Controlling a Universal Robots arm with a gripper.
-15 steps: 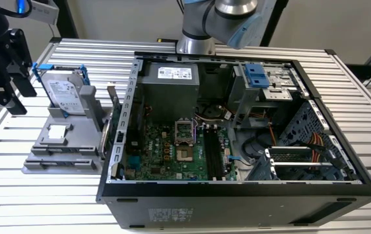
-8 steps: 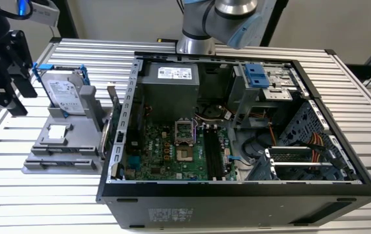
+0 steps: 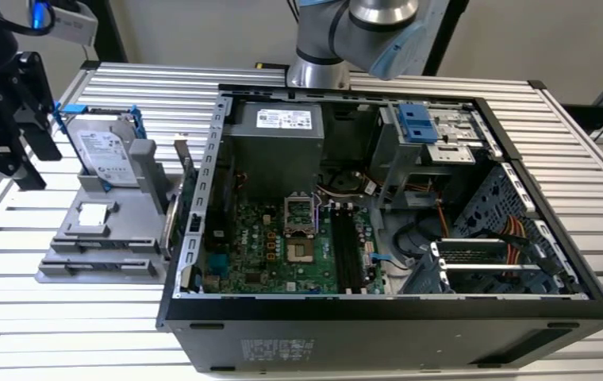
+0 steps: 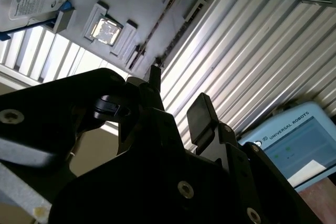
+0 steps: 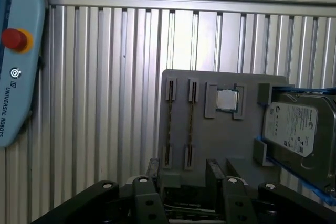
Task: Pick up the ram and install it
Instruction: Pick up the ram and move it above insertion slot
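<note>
Exterior view: grey holder at the exterior view's left of open case.
First wrist view: ram, thin dark strip seen edge-on, standing in a holder slot; gripper near it, fingers apart, empty.
Second wrist view: same dark sliver in its slot, fingers parted.

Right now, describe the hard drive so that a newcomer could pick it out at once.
On the ribbed metal table, at the exterior view's left of the open computer case, sits a grey holder. The hard drive stands at its far end. It alone has a silver label and a blue frame, unlike the small square chip lying flat nearby.
</note>
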